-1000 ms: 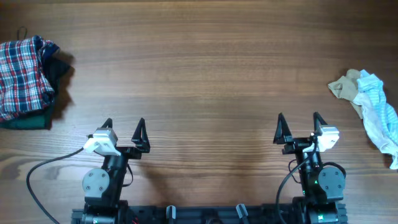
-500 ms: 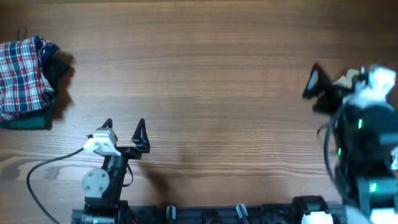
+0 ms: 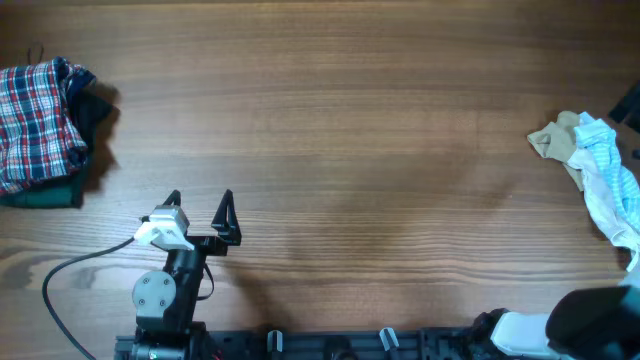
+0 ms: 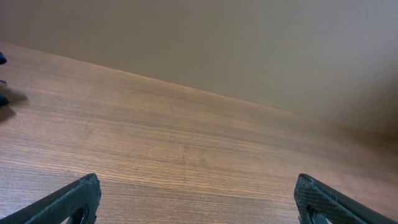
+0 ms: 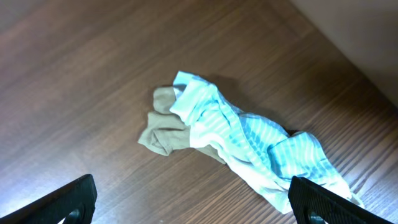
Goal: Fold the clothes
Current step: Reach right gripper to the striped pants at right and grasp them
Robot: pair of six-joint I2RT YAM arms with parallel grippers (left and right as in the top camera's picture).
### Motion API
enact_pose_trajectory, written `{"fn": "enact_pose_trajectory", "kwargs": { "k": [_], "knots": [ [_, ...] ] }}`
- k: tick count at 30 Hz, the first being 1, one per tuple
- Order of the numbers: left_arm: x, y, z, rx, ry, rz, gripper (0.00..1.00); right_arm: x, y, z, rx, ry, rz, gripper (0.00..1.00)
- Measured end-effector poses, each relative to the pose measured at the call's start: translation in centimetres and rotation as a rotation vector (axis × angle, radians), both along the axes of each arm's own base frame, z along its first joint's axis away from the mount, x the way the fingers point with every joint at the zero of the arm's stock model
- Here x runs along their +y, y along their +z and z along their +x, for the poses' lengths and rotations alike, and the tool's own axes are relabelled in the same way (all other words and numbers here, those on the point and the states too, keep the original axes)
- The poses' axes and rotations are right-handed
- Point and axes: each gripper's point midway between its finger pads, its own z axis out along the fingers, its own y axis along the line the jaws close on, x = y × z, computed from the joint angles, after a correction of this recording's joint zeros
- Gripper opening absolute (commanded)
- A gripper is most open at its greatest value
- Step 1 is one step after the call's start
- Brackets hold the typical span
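The clothes lie in two heaps. At the far left a red-blue plaid garment (image 3: 35,120) sits on a dark green one (image 3: 40,195). At the far right a pale blue striped garment (image 3: 610,190) lies crumpled beside a tan one (image 3: 555,140). My left gripper (image 3: 199,200) rests open near the front edge, with only bare wood between its fingers (image 4: 199,202). My right gripper (image 5: 196,202) hangs open above the table, looking down on the striped garment (image 5: 249,143) and the tan one (image 5: 165,134), touching neither.
The wooden table (image 3: 330,110) spans the whole overhead view. A blurred part of the right arm (image 3: 590,320) shows at the bottom right corner. A grey cable (image 3: 70,275) loops from the left arm. A beige wall (image 4: 249,43) stands behind the table.
The right arm has left its resting place at the front and swung out to the right, over the striped and tan garments. The left arm and both heaps have not moved.
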Motion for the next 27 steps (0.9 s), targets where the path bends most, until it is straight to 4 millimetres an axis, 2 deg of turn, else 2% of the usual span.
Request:
{"fn": "enact_pose_trajectory", "kwargs": {
  "k": [7,10,13,18,22,25,27],
  "knots": [
    [0.0,0.0,0.0,0.0,0.0,0.0,1.0,-0.8,-2.4,1.6,0.056,0.094,-0.017,1.0],
    [0.0,0.0,0.0,0.0,0.0,0.0,1.0,-1.3,-5.2,2.4,0.116,0.134,0.004,1.0],
    [0.0,0.0,0.0,0.0,0.0,0.0,1.0,-1.9,-7.0,3.3,0.142,0.155,0.009,1.0],
    [0.0,0.0,0.0,0.0,0.0,0.0,1.0,-3.2,-7.6,5.1,0.116,0.192,-0.045,1.0],
    [0.0,0.0,0.0,0.0,0.0,0.0,1.0,-3.8,-9.5,6.0,0.138,0.227,-0.054,0.99],
    [0.0,0.0,0.0,0.0,0.0,0.0,1.0,-4.3,-11.3,6.8,0.152,0.238,-0.051,1.0],
    [0.0,0.0,0.0,0.0,0.0,0.0,1.0,-4.8,-13.3,7.1,0.175,0.243,-0.037,1.0]
  ]
}}
